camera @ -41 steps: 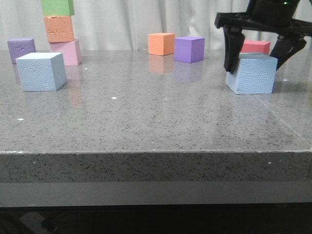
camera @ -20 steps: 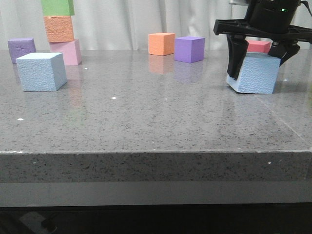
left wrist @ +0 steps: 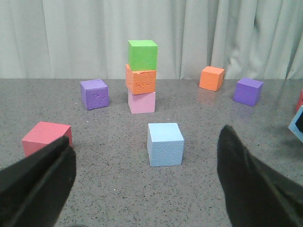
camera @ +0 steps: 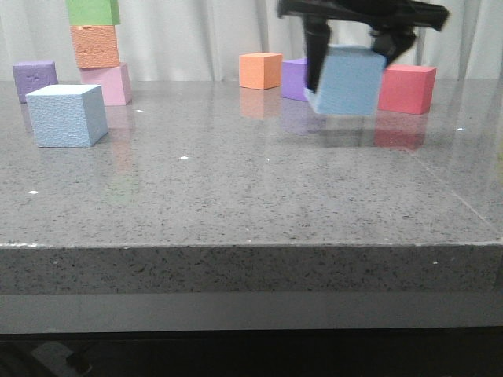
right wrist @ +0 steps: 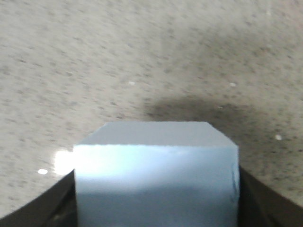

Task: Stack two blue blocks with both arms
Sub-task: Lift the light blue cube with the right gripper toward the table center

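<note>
Sky-blue, the first blue block point(camera: 66, 115) sits on the grey table point(camera: 236, 196) at the left, before a pink, orange and green stack point(camera: 97, 49). The left gripper point(left wrist: 142, 179) hangs wide open, empty. Rightward, the right gripper point(camera: 357, 49) clamps the second blue block point(camera: 346, 81) clear of the tabletop.

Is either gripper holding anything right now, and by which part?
The right gripper holds a blue block by its opposite side faces, lifted off the table. The left gripper is open and empty.
</note>
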`<act>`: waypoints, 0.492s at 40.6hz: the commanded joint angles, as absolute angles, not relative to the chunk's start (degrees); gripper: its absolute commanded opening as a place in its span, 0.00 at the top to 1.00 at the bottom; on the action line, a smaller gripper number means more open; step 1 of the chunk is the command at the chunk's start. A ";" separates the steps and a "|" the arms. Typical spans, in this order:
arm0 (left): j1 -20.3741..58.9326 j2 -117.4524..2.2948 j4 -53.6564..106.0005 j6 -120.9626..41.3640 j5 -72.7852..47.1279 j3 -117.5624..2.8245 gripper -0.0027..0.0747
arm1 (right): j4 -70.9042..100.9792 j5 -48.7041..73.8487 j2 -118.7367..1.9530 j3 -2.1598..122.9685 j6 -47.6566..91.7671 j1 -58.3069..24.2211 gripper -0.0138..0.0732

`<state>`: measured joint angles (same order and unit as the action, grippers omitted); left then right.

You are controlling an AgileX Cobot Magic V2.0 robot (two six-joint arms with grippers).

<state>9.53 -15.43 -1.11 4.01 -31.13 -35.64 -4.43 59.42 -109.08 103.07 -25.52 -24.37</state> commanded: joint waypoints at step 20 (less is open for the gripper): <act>10.02 -16.48 0.00 4.06 -26.07 -37.21 0.19 | -11.18 62.97 -117.71 117.40 -37.11 -32.95 0.47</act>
